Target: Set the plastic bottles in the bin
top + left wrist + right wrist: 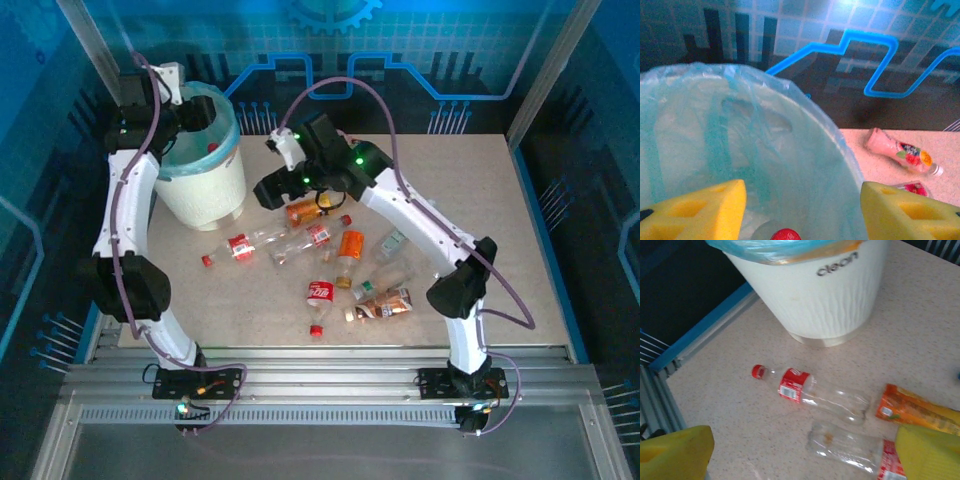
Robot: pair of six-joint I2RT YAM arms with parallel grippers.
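The left gripper (802, 202) hangs over the open mouth of the bin (765, 150). Its two yellow fingers (695, 212) are spread apart with nothing between them. The bin is a round white bucket with ribbed walls, lined with a thin light-blue bag folded over the rim. Straight below this gripper, deep inside the liner, a red cap (786, 234) shows; what it belongs to cannot be made out. To this gripper's right, outside the bin on the speckled table (875, 170), a pink bottle (897, 150) lies flat on its side. Its pale cap end points away to the lower right.

The right gripper (800, 455) hovers above the table with its jaws wide and empty. Just ahead of it lies a clear bottle (812, 392) with a red label and red cap. It is on its side with its long axis diagonal, and the cap points ahead and toward the left finger's side. Closer under the gripper a second clear bottle (847, 447) also lies flat, its red-labelled end next to the right finger. Just beyond the right finger an orange-labelled bottle (915, 410) lies on its side. The bin stands farther ahead, past these three. More plastic bottles (320, 293) lie scattered on their sides, nearer the arm bases than this gripper.
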